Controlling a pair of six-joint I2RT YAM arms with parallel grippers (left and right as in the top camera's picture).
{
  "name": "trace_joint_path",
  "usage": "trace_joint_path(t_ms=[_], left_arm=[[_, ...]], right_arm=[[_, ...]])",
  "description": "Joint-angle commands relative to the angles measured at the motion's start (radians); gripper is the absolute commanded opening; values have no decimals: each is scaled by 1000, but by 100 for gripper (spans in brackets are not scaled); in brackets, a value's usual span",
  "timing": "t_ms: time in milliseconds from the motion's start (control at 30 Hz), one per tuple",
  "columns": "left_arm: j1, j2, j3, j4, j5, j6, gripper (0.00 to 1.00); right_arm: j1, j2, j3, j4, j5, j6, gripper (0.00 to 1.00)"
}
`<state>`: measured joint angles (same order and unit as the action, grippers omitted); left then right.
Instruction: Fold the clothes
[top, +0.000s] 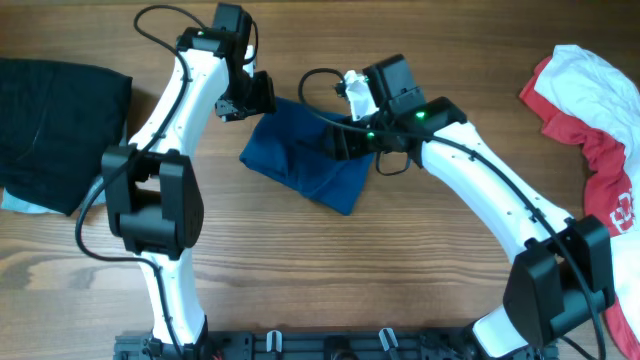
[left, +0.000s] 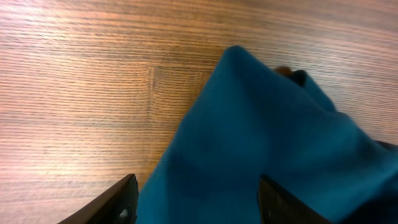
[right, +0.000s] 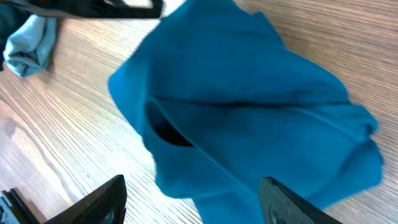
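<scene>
From overhead, both gripper heads cover their own fingertips, and the right arm's head also hides the upper right edge of the deep-blue polo shirt (top: 305, 168). The shirt lies in a bunched, roughly four-sided heap on the wooden table (top: 300, 280), between the two arms near the middle. The bunching makes it impossible to tell which part is collar, placket or sleeve. In the right wrist view the fabric shows soft rolled folds and one dark, slit-like opening along a fold. In the left wrist view it rises to a blunt peak. The left gripper (left: 196, 193) has its two dark fingers (left: 124, 199) spread wide, with cloth filling the gap between them. The frame's lower edge cuts the fingers off, and whether they touch the fabric cannot be told. The right gripper (right: 193, 196) is likewise spread wide over the shirt and pinches nothing. A black garment (top: 55, 115) lies at the table's left edge with a pale-blue cloth (top: 18, 203) peeping from under it. A red-and-white top (top: 590, 120) runs out of frame on the right.
</scene>
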<state>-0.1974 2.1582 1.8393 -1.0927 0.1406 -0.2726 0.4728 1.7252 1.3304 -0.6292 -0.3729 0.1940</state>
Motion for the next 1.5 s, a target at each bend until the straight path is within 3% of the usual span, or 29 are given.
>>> trace_joint_path(t_ms=[0,200,267,300,333,367,400,667,733,833,1033,1333,1433,1467], left_arm=[[-3,52,5,3,16,-9,61],[-4,69,-10,4,16,-8,61],[-5,69,-10,1,16,-8,61],[-6,69,-10,0,16,-8,62],[-9,69,-10,-3,16,-8,62],[-11,69,-10,-6,16,-8,62],[-14,69,-10,-9,16,-8,62],[-29,69,-10,-15,16,-8,62],[-30,69,-10,-15,16,-8,62],[-30,69,-10,-22,16,-7,62],[-30,69,-10,-105,16,-8,62],[-34,69,-166,-186,15,-54,56],[-34,65,-290,-205,16,-105,42],[-34,55,-338,-199,15,-120,42]], right_arm=[[36,59,-2,34,13,53,69],[100,171,-2,111,7,63,69],[107,201,-2,123,27,92,64],[106,216,-2,124,57,136,56],[106,226,-2,123,88,173,42],[106,231,-2,113,107,188,20],[105,231,-2,95,126,208,4],[94,161,-2,-270,441,437,4],[94,152,-2,-332,452,437,5],[94,152,-2,-406,452,441,20],[69,152,-2,-493,489,569,19],[58,-22,-2,-392,427,434,11],[43,-55,-2,-396,430,420,11],[37,-58,-2,-390,415,374,11]])
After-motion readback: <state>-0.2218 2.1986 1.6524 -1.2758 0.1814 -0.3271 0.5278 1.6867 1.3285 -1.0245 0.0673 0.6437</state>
